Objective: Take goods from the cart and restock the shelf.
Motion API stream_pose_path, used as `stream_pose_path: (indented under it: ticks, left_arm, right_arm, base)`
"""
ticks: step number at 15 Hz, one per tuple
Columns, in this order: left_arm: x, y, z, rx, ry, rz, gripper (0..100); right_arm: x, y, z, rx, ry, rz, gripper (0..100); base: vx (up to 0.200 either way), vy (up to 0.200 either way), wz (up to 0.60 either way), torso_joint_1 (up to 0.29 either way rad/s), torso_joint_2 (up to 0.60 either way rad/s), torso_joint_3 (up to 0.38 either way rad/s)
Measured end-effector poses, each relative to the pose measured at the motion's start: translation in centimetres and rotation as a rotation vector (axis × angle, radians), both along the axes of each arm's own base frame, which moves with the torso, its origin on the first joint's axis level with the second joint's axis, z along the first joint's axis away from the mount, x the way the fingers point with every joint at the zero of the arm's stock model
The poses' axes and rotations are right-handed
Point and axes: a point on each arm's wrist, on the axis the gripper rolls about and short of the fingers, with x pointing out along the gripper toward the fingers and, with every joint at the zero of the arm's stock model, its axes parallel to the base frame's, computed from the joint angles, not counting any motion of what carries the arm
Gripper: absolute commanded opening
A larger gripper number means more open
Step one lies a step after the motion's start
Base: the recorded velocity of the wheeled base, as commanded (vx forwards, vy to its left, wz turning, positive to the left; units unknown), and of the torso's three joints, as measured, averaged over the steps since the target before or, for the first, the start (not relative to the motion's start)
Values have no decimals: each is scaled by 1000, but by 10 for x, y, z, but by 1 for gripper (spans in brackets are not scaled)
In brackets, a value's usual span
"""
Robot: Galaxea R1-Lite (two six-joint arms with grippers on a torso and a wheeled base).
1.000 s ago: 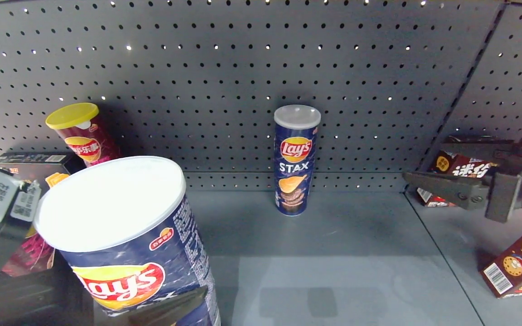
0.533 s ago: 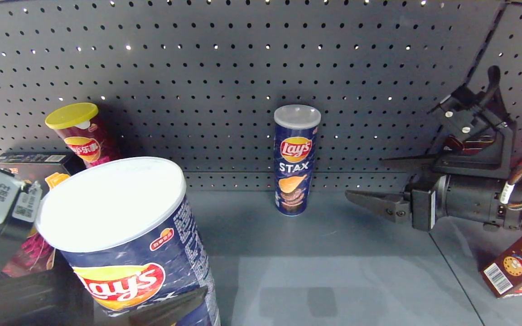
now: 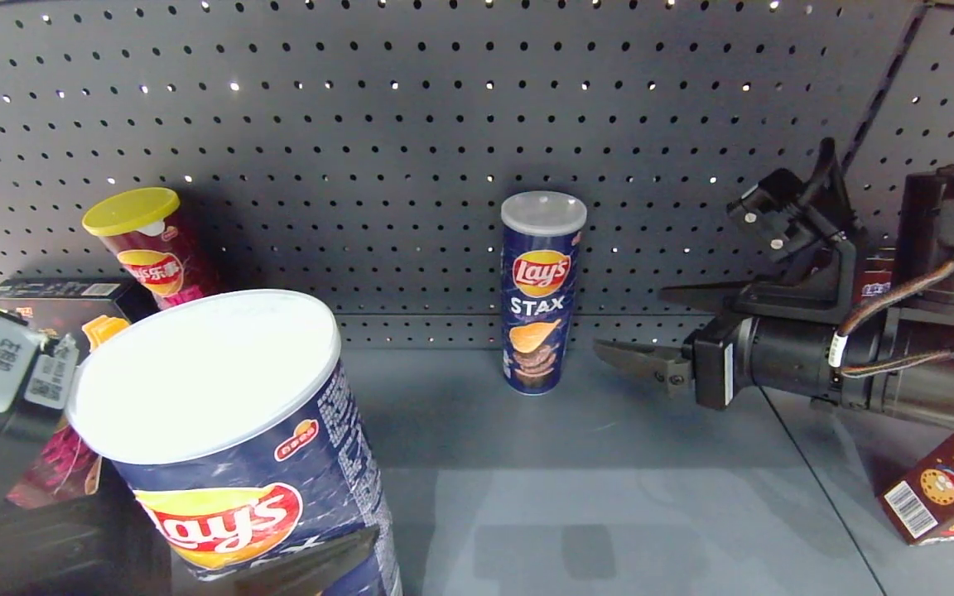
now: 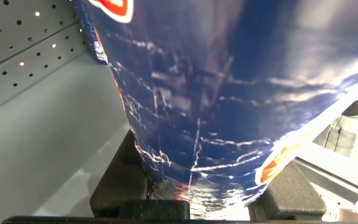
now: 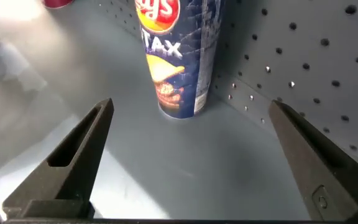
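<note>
I am gripping a blue chip can [image 3: 228, 439] around the middle of its body with my left jaws, which are closed against its two sides. It is hanging at the front left of the shelf [image 3: 609, 497], not yet set down. I judge the middle grip is meant to keep the tall can steady and bring its base down flat.

My right jaws are spread wide and carrying nothing. They are lying level just above the shelf floor, pointing at the standing can [image 3: 539, 298] from its right, near it but apart. That can is standing upright, close against the pegboard [image 3: 411, 124], probably so the row is built from the back.

Between the held can and the standing can, bare shelf floor is lying open, and more is lying open in front. At the back left a red can [image 3: 150, 248] with a yellow lid is leaning, with a black box [image 3: 55, 294] just beside it. At the front right a brown box [image 3: 949, 488] is lying beyond the seam in the shelf floor. I judge the gap left of the standing can is offering the most room, with the red can as the edge to mind.
</note>
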Motion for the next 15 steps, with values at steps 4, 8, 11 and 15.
stream_pose_path:
  ticks: [4, 8, 11, 15]
  left_arm:
    - [0, 0, 1, 0, -1, -1, 0]
    - [0, 0, 0, 1, 1, -1, 0]
    - [0, 0, 0, 1, 0, -1, 0]
    - [0, 0, -1, 4, 3, 0, 0]
  right_arm:
    - [12, 8, -8, 22, -2, 9, 100]
    - [23, 16, -14, 57, 4, 36, 100]
    - [35, 13, -21, 65, 18, 56, 100]
    - [47, 4, -25, 89, 24, 140, 100]
  base:
    - [0, 0, 0, 0, 0, 0]
    - [0, 0, 0, 0, 0, 0]
    - [0, 0, 0, 0, 0, 0]
    - [0, 0, 0, 0, 0, 0]
